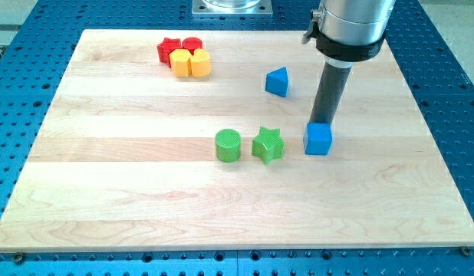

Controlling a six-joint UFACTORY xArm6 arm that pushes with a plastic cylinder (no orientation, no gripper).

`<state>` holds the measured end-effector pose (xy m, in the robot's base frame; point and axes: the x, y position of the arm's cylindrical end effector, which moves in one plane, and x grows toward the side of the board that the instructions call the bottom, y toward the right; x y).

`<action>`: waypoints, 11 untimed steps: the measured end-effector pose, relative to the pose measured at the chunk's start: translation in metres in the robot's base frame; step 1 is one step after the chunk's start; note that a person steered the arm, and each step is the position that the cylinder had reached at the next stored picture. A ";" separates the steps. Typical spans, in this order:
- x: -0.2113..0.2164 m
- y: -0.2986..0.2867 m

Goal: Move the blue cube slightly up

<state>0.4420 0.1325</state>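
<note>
The table (106, 192) fills most of the view, pale wood planks on a blue perforated bench (452, 100) that shows round the edges. Over the table's top right corner hangs my arm's metal housing (348, 27), w/ the dark rod (329, 96) dropping straight down from it. No pincer on this rig, so no wide, narrow or holding state to report, just the rod.

My tip (323, 123) sits low down behind the blue cube (318, 139); looks like contact but can't tell for certain, since the cube hides the very end. The blue cube is right of the table's centre, roughly midway between top and bottom edges, nearer the right edge than the left.

Left of it, just beside each other, are the green star (268, 145) and then the green cylinder (228, 145), approx in a row w/ the cube. A blue triangular block (278, 81) lies toward the top edge, up and left of my tip, well apart from the cube.

Near the top left corner is a tight cluster: red star (168, 49), red cylinder (192, 44), and two yellow blocks (191, 64) touching in front of them; their shapes I can't make out exactly
</note>
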 end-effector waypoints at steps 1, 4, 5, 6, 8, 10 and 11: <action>0.009 0.000; -0.030 0.013; 0.021 0.042; 0.102 0.037; 0.096 -0.023; 0.077 -0.012; 0.071 0.025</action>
